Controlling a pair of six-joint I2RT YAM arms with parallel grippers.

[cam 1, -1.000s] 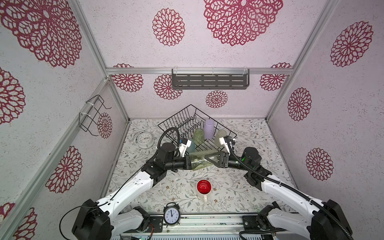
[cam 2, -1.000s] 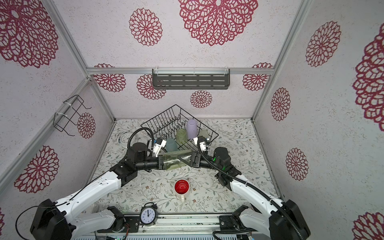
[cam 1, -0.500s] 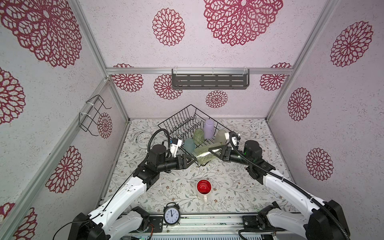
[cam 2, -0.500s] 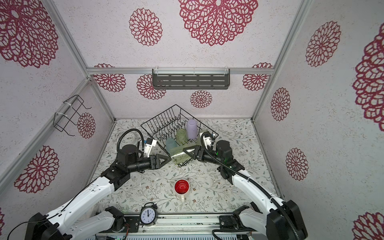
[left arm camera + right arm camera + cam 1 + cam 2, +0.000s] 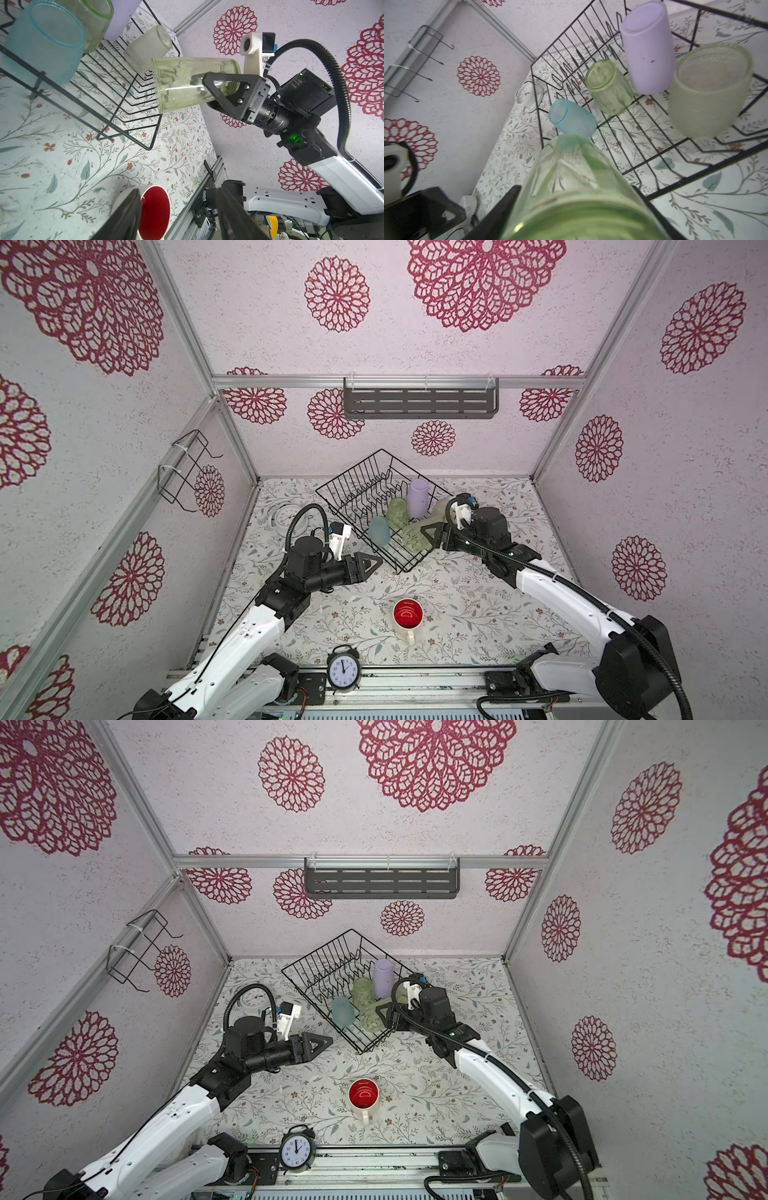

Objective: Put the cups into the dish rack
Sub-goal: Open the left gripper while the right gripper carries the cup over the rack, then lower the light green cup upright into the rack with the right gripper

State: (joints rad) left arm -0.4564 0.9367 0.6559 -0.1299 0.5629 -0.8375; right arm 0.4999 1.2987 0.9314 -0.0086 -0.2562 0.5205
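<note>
Right pincer point(image 5: 430, 534): grips green cup point(image 5: 187, 87) sideways over rack point(image 5: 353, 485) near corner.
Left pincer point(image 5: 371, 562): wide, empty, beside rack.
Mug point(image 5: 408, 614): on worktop point(image 5: 457, 614), unloaded.
Advice: tip mouth down, lower beside blue cup point(image 5: 379, 531), then release.

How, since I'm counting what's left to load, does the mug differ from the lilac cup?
The mug stands mouth up on the table, outside the rack; the lilac cup stands base up inside it. The mug has a handle; the lilac cup has none. Both are opaque.
</note>
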